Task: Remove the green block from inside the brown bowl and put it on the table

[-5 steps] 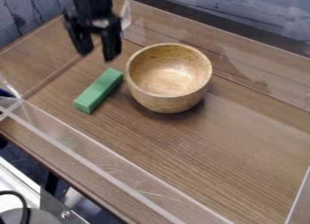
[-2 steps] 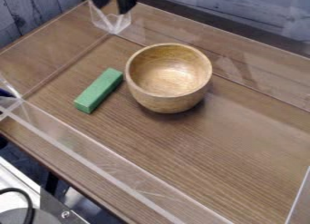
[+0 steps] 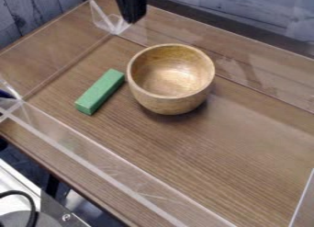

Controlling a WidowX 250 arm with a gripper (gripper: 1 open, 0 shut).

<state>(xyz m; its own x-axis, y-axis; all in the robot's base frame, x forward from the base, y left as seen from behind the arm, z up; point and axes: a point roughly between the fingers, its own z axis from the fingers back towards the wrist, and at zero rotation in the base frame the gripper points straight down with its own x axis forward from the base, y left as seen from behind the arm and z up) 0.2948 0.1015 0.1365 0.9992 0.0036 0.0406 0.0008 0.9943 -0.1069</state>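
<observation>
Camera view, now: green block (image 3: 101,92) lies flat on the table (image 3: 203,162), just left of the brown bowl (image 3: 171,78) as the picture shows it, outside the rim. Bowl upright, inside bare, nothing in it. Block sits at a slant, long side running from near the bowl down toward the lower left. Low clear wall (image 3: 92,162) along the near left side; block is inside it.

Change: a second ago the dark arm reached down over the table, fingers above the block's upper end. It has since pulled back to the top edge, with only a dark part (image 3: 131,3) in frame. Between the last two pictures that part shifted a little to the right. Block and bowl have not moved through any of the three.

Jaws: tips in frame at the top edge, clenched, going by the latest state; they were spread until just now. No sign of anything held, since block and bowl both rest on the table.

For the task: block out of the bowl and on the table, so the goal looks met. Withdrawal reads as the closing step. Nothing more seems needed than staying clear; a low return sweep could nudge block or bowl.
</observation>
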